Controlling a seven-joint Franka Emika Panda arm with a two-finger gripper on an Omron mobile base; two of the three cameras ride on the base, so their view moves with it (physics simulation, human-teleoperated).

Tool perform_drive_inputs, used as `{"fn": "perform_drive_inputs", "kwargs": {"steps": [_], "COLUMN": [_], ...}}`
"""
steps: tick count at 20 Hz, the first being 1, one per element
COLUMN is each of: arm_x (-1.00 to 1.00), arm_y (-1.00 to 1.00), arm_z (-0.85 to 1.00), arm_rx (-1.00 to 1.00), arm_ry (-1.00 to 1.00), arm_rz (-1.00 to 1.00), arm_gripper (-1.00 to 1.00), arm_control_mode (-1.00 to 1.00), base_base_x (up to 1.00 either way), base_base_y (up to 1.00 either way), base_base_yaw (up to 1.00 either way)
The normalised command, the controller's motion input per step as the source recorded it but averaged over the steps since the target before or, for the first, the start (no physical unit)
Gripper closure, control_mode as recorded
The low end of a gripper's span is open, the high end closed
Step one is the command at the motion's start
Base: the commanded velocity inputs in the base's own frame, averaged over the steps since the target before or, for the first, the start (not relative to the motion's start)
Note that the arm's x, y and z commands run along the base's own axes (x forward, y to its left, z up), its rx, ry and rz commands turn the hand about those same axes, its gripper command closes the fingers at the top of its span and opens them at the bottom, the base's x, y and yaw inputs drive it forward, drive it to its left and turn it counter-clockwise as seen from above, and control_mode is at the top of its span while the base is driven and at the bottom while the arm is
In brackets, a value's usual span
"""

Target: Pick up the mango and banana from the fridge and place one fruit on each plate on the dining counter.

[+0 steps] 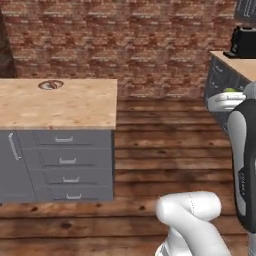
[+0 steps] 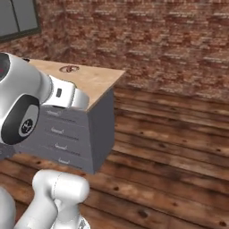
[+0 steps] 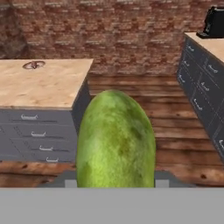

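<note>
mango (image 3: 116,140) fills the lower centre of the hand view, clamped in the gripper (image 3: 114,183), whose tips barely peek out either side of it at the bottom edge; a green sliver of it also shows at the right edge of the left base view. looks smooth, rounded and firm, probably a bit slick, so a hold across the widest middle seems safest. one plate (image 1: 50,85) sits bare, upper left on the counter (image 1: 75,107), well apart from the fruit.
</note>
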Motion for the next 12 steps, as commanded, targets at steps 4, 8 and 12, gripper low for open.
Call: {"fn": "perform_drive_inputs", "kwargs": {"steps": [4,8,12], "arm_x": [0.0,0.0,0.0], "arm_y": [0.0,0.0,0.0], "arm_z": [0.0,0.0,0.0], "arm_rx": [0.0,0.0,0.0], "arm_ry": [0.0,0.0,0.0], "arm_rz": [0.0,0.0,0.0], "arm_gripper": [1.0,1.0,1.0], "arm_control_mode": [1.0,1.0,1.0], "base_base_x": [1.0,0.94,0.88], "base_base_y": [-0.92,-0.93,-0.94], "base_base_yaw": [0.45,0.5,0.52]}}
